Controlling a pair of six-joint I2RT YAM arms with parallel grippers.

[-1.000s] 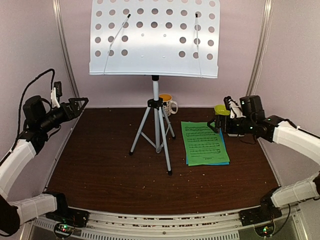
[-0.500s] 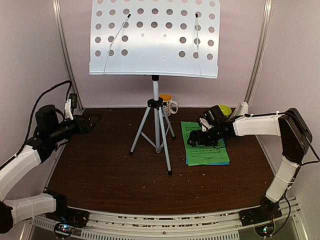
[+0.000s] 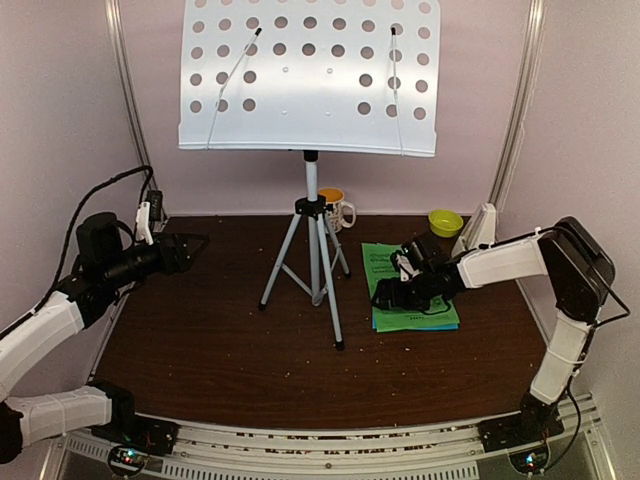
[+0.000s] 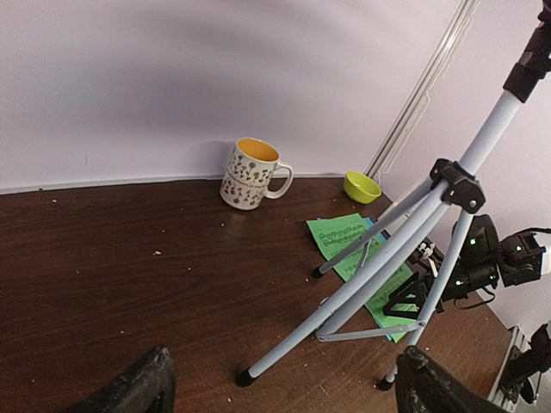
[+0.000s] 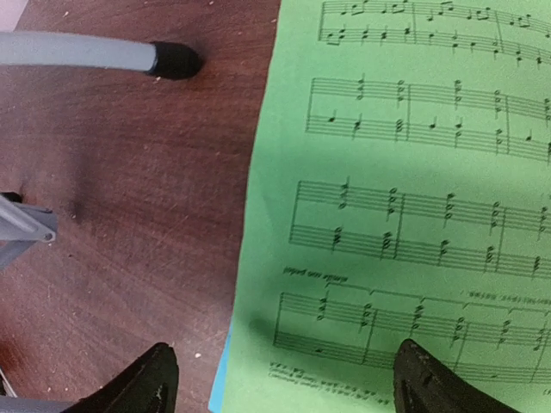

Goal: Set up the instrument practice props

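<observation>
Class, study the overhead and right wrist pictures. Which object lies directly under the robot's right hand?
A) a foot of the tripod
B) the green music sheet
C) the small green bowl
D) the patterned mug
B: the right hand is over the near left part of the green music sheet, and its wrist camera shows printed staves between its spread fingers.
</observation>
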